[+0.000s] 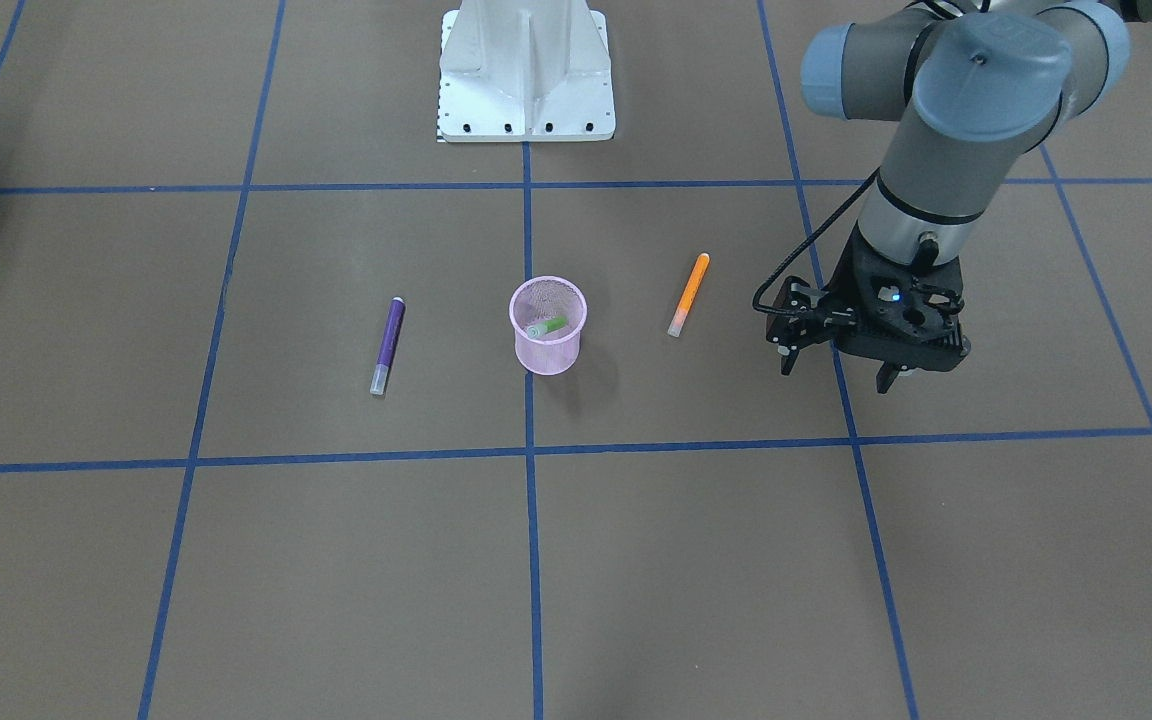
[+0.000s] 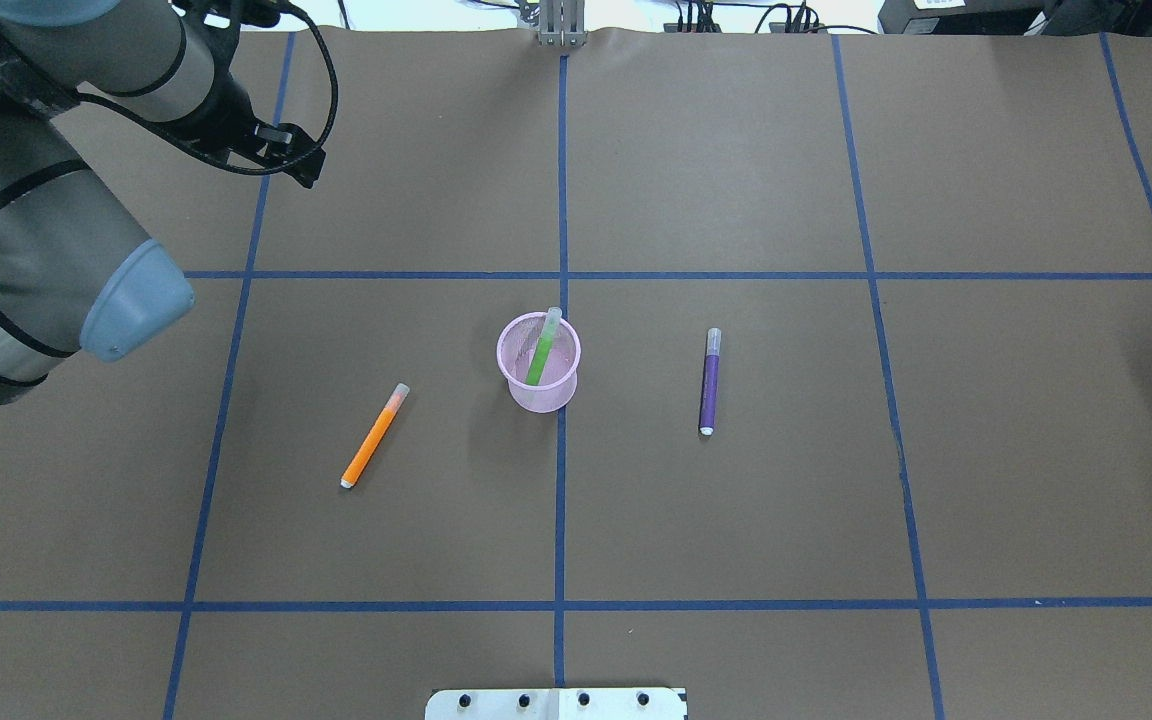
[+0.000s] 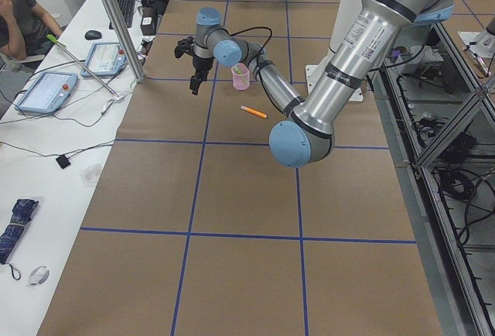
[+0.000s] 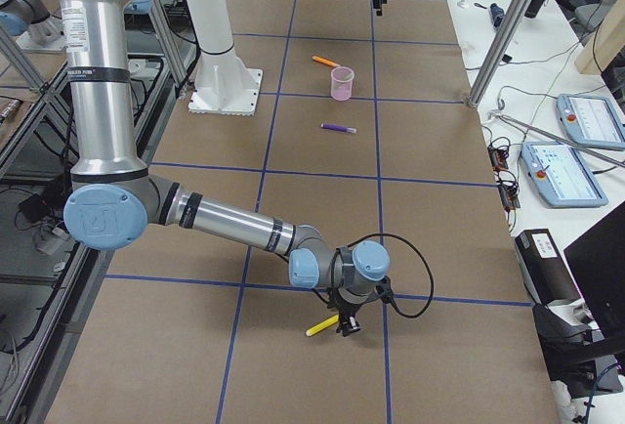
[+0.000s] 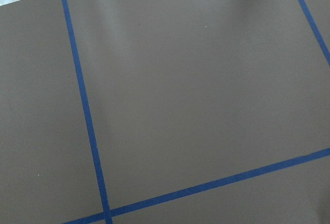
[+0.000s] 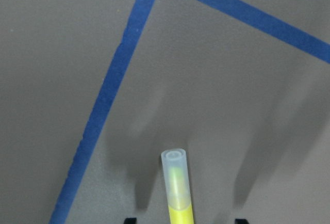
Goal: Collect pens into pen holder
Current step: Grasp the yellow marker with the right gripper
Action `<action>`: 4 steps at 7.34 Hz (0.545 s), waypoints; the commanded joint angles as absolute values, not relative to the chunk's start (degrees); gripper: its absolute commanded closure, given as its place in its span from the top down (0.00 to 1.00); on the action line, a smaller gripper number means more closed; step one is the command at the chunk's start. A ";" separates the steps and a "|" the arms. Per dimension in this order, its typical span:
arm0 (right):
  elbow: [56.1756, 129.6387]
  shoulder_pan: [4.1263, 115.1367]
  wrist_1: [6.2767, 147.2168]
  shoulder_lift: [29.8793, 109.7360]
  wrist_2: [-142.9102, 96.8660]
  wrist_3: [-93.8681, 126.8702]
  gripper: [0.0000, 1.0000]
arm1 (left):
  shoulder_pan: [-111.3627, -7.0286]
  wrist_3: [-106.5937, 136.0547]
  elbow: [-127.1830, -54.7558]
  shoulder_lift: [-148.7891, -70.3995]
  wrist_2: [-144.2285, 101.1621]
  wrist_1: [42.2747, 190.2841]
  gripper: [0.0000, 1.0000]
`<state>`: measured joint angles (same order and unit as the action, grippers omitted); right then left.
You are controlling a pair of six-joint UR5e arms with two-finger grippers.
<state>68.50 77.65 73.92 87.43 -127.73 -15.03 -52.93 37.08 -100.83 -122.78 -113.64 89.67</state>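
The pink mesh pen holder (image 1: 548, 355) (image 2: 541, 398) stands at mid-table with a green pen (image 1: 548, 326) (image 2: 540, 355) leaning inside. An orange pen (image 1: 689, 293) (image 2: 374, 436) lies flat between the holder and my left gripper (image 1: 836, 372), which hangs open and empty above the table. On the holder's other side lies a purple pen (image 1: 388, 344) (image 2: 709, 382). Far off at the table's right end, my right gripper (image 4: 344, 324) is down at the table, open, with one end of a yellow pen (image 4: 320, 327) (image 6: 178, 193) between its fingers and not touching them.
The white robot base (image 1: 526, 70) stands behind the holder. Blue tape lines grid the brown table. Beyond the far edge, a side bench (image 3: 69, 80) carries tablets and cables, and a person (image 3: 19, 11) sits there. Metal posts (image 4: 498, 33) stand at that edge.
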 commanded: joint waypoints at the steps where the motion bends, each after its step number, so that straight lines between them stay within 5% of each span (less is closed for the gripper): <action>1: 68.29 77.61 73.92 87.45 -127.79 -15.20 0.62 | -52.91 37.00 -100.90 -122.78 -113.64 89.65 0.94; 4: 67.94 77.61 74.00 87.36 -127.71 -15.12 0.62 | -53.00 37.09 -100.90 -122.78 -113.64 89.65 0.94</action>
